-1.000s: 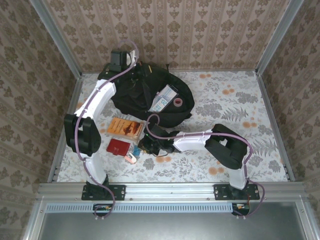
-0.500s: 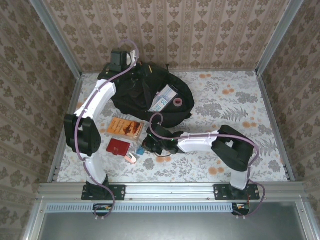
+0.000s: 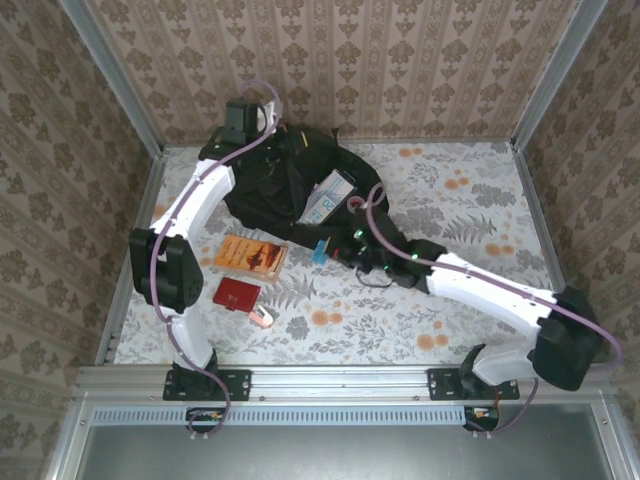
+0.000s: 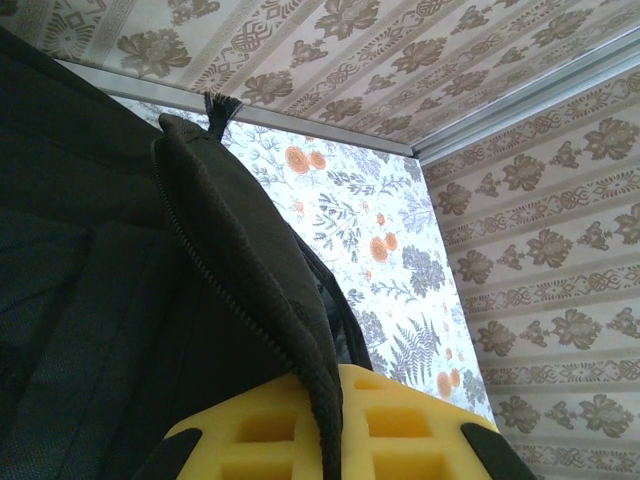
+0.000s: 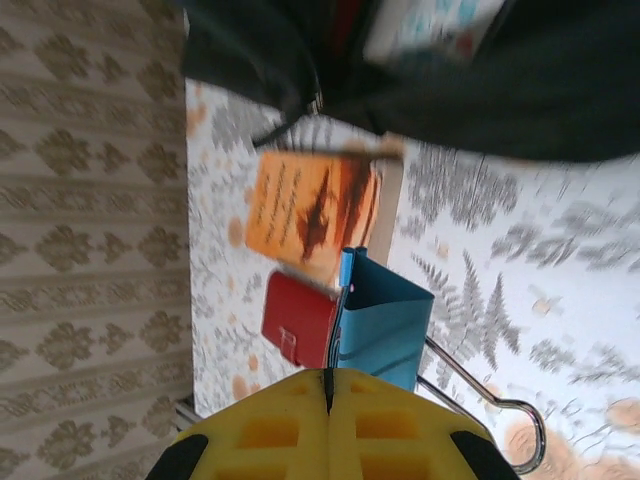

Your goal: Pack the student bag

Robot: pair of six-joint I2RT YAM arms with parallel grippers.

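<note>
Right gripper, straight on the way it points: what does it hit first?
Likely the orange book, just beyond the blue binder clip the right gripper holds; the student bag lies further on. Height unclear.

- A table (image 3: 470,200) covered in a pale fern-and-flower print.
- A black student bag (image 3: 265,190) lies at its far left.
- An orange book (image 3: 250,254) lies just before the bag.
- Nearer lies a red case (image 3: 237,294), with a small pinkish object (image 3: 261,316) beside it.
</note>
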